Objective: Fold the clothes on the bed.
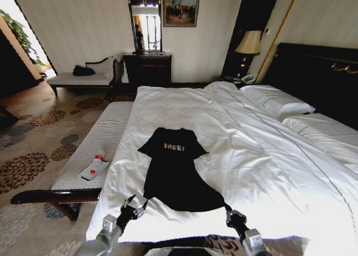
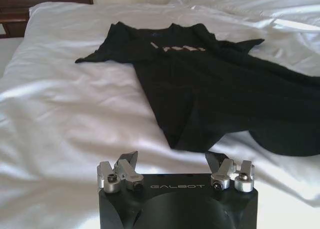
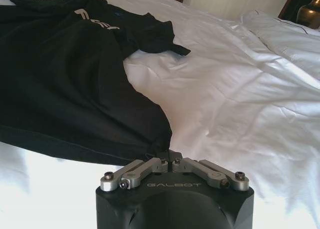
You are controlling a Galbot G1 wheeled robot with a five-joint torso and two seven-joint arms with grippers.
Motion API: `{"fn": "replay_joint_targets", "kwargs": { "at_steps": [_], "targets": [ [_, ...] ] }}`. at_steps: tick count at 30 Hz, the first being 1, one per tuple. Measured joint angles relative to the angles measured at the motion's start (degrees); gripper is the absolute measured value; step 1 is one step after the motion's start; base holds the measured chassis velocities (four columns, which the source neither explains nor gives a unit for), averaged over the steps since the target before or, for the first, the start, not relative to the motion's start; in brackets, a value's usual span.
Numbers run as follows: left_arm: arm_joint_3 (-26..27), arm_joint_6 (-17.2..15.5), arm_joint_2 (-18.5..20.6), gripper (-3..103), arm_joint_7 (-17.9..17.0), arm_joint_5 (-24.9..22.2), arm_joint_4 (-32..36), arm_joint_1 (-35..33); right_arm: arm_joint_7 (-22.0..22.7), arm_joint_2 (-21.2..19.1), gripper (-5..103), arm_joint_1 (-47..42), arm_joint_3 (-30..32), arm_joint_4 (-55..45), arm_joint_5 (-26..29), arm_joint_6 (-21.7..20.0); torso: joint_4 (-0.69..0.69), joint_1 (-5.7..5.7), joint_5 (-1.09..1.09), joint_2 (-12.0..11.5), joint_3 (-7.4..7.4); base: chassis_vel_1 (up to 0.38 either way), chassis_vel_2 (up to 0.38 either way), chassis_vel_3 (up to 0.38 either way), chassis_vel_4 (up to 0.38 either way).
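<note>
black t-shirt flat on bed, left gripper released, right gripper clenched on hem corner (pinch partly hidden)

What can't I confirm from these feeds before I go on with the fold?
- Right tool: its shut fingertips meet at the T-shirt hem corner; fabric between them can't be confirmed, right wrist view.
- Chest lettering: foreshortened, unreadable in left wrist view.
- Left tool: open, short of the hem.
- Bed: near edge partly hidden by the arms, head view.

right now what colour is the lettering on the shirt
White, on the black shirt; the lettering shows best in the head view.
</note>
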State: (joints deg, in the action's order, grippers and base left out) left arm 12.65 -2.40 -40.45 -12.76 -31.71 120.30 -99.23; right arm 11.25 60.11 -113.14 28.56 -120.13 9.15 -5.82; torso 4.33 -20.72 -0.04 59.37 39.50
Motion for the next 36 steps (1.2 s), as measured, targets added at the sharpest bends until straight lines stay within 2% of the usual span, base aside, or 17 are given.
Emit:
{"fn": "replay_joint_targets", "kwargs": {
  "at_steps": [10,17,19,22,23,24,25,27,28,32,34,36],
  "targets": [
    [-1.7,2.0,0.6,70,1.7,4.2,-1.0,2.6,0.2,0.3,0,-0.3,0.3,-0.6,-0.3,-0.1,0.01,0.00,-0.01,0.0,0.00,0.000,0.000,0.000,0.000],
    [-4.0,2.0,-0.2,52,1.8,4.9,-2.3,4.8,0.3,0.1,0,-0.5,0.5,-1.0,-0.4,-0.3,0.00,0.00,0.00,0.0,0.00,0.000,0.000,0.000,0.000],
    [-4.3,1.9,-0.3,52,1.8,4.9,-2.4,5.2,0.3,0.0,0,-0.6,0.5,-1.1,-0.4,-0.3,0.00,0.00,0.00,0.0,0.00,0.000,0.000,0.000,0.000],
    [-6.4,1.3,-0.5,42,1.7,4.8,-3.0,6.8,0.5,-0.1,0,-0.8,0.8,-1.6,-0.3,-0.5,0.01,0.00,0.00,0.0,0.00,0.000,0.000,0.000,0.000],
    [-6.4,1.3,-0.5,42,1.7,4.8,-3.0,6.8,0.5,-0.1,0,-0.8,0.8,-1.6,-0.3,-0.5,0.01,0.00,0.00,0.0,0.00,0.000,0.000,0.000,0.000],
    [-6.6,1.3,-0.4,36,1.7,4.7,-3.0,6.9,0.5,-0.1,0,-0.8,0.9,-1.7,-0.3,-0.6,0.01,0.00,0.00,0.0,0.00,0.000,0.000,0.000,0.000],
    [-6.9,1.2,-0.3,36,1.7,4.6,-3.1,6.8,0.5,-0.1,0,-0.9,1.0,-1.7,-0.3,-0.6,0.01,0.00,0.00,0.0,0.00,0.000,0.000,0.000,0.000],
    [-7.0,1.1,0.2,28,1.7,4.0,-3.1,6.0,0.6,-0.1,0,-1.0,1.3,-1.8,-0.2,-0.6,0.01,0.00,0.01,0.0,0.00,0.000,0.000,0.000,0.000],
    [-7.0,1.1,0.2,28,1.7,4.0,-3.1,6.0,0.6,-0.1,0,-1.0,1.3,-1.8,-0.2,-0.6,0.01,0.00,0.01,0.0,0.00,0.000,0.000,0.000,0.000],
    [-6.4,1.1,0.1,7,1.7,3.4,-2.9,4.7,0.7,0.3,0,-1.0,1.2,-1.7,-0.2,-0.6,0.00,0.00,0.00,0.0,0.00,0.000,0.000,0.000,0.000],
    [-6.4,1.1,0.0,7,1.6,3.3,-2.9,4.7,0.7,0.4,0,-0.9,1.1,-1.7,-0.2,-0.6,0.00,0.00,0.01,0.0,0.00,0.000,0.000,0.000,0.000],
    [-6.5,1.1,0.0,2,1.5,3.1,-2.9,4.7,0.7,0.5,0,-0.9,1.0,-1.7,-0.2,-0.6,0.00,0.00,0.01,0.0,0.00,0.000,0.000,0.000,0.000]
  ]
}}
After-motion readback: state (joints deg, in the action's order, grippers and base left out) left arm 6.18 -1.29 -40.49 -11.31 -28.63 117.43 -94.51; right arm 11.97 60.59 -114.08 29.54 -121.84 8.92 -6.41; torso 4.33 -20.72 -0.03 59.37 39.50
